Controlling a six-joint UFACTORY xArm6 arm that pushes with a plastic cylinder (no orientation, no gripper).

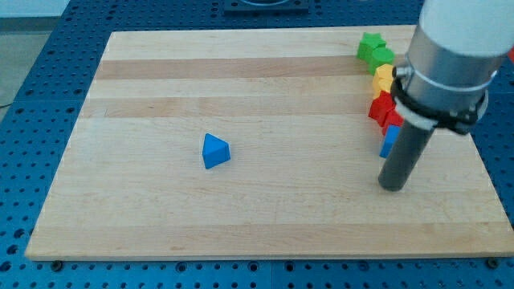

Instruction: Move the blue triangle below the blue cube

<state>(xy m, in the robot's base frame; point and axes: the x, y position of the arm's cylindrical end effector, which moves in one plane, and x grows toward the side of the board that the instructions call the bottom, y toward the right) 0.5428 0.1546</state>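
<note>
The blue triangle (pixel 215 151) lies alone on the wooden board (pixel 241 217), left of the middle. The blue cube (pixel 389 141) sits at the view's right, mostly hidden behind my rod, at the lower end of a column of blocks. My tip (pixel 393 186) rests on the board just below the blue cube and far to the right of the blue triangle.
A column of blocks runs up the board's right side: red blocks (pixel 383 110), yellow blocks (pixel 384 79), and green blocks (pixel 374 50) near the top edge. The arm's grey body (pixel 446 56) hides part of them. A blue perforated table surrounds the board.
</note>
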